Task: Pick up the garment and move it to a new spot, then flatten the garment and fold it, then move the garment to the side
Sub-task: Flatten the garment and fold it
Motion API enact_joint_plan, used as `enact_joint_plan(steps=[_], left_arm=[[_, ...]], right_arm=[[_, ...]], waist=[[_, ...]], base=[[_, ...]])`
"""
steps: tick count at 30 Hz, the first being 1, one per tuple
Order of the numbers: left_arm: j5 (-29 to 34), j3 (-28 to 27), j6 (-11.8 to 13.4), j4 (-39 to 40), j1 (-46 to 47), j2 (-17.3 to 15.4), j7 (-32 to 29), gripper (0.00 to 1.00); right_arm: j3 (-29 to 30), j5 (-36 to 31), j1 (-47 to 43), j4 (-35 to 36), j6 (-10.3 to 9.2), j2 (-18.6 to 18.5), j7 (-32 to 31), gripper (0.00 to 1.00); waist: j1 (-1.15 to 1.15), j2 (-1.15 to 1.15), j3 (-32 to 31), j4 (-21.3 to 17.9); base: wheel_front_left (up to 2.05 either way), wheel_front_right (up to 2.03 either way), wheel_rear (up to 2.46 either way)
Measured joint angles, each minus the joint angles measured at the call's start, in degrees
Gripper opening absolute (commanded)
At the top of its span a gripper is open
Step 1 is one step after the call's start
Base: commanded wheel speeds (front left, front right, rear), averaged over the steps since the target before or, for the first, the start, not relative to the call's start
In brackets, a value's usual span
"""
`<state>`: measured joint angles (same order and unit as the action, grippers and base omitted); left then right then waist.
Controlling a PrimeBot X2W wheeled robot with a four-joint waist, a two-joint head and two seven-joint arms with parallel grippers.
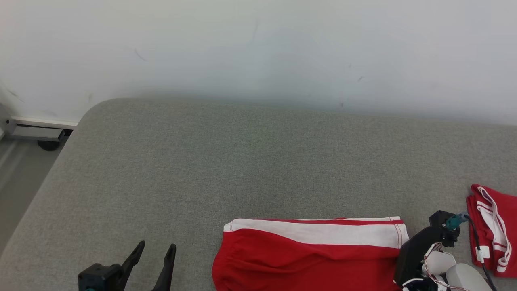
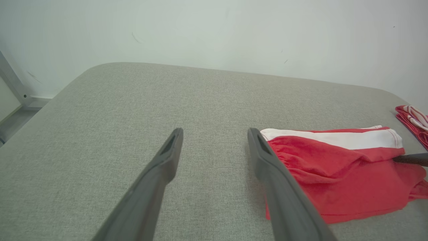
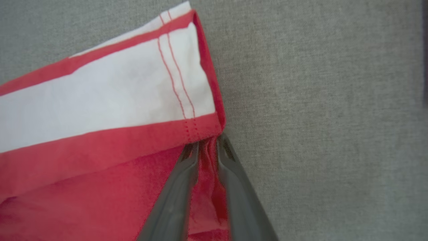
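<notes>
Red cloth garment (image 1: 311, 258) with white band lies folded at the near edge of the grey fabric-topped bench (image 1: 242, 161). Light, limp, likely sags: we grip hems. Our right pincer (image 3: 207, 144) pinches its red edge fold; left pincer (image 1: 157, 244) spread, over bench's near-left.

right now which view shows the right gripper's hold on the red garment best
The right wrist view: the right gripper pinches the red garment by its white-striped corner. Head view shows the gripper's body from behind at the cloth's edge; left wrist view catches one dark finger there.
</notes>
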<state>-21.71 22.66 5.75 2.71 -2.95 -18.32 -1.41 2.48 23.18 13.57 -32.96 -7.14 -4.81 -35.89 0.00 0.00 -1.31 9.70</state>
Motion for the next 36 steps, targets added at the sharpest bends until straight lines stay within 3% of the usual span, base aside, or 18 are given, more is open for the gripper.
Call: enact_joint_plan(steps=[1, 8, 19, 25, 31, 36], left_arm=[[-0.03, -0.01, -0.20, -0.05, 0.00, -0.01, 0.00, 1.00], [-0.49, -0.08, -0.21, -0.47, 0.00, -0.04, 0.01, 1.00], [-0.58, -0.04, -0.22, -1.02, -0.13, 0.12, 0.46, 1.00], [-0.67, 0.16, -0.21, -1.05, -0.35, 0.33, 0.52, 1.00], [-0.69, 0.48, -0.22, -1.05, -0.46, 0.58, 0.79, 1.00], [-0.74, 0.75, -0.32, -1.32, -0.32, 0.78, 0.78, 1.00]], right_arm=[[0.23, 0.00, 0.01, 0.02, 0.00, 0.12, 0.01, 0.00], [2.14, 0.01, -0.06, 2.18, 0.00, -0.53, 0.77, 0.00], [9.69, -1.07, -4.86, 10.13, 0.00, -7.81, 3.07, 0.00], [13.72, -3.71, -6.38, 14.36, 0.00, -9.66, 3.64, 0.00], [11.43, -4.89, -6.53, 20.38, -0.01, -9.27, 3.01, 0.00], [4.88, -5.55, -6.91, 24.60, 0.55, -5.24, 0.99, 0.00]], waist=[[0.00, 0.00, -0.03, 0.02], [0.00, 0.00, -0.33, -0.30], [0.00, 0.00, -1.09, -1.54], [0.00, 0.00, -1.36, -2.20], [0.00, 0.00, -1.50, -3.10], [-0.01, 0.00, -1.53, -3.30]], base=[[0.00, 0.00, 0.00], [0.00, 0.00, 0.00], [0.00, 0.00, 0.00], [0.00, 0.00, 0.00], [0.00, 0.00, 0.00], [0.00, 0.00, 0.00]])
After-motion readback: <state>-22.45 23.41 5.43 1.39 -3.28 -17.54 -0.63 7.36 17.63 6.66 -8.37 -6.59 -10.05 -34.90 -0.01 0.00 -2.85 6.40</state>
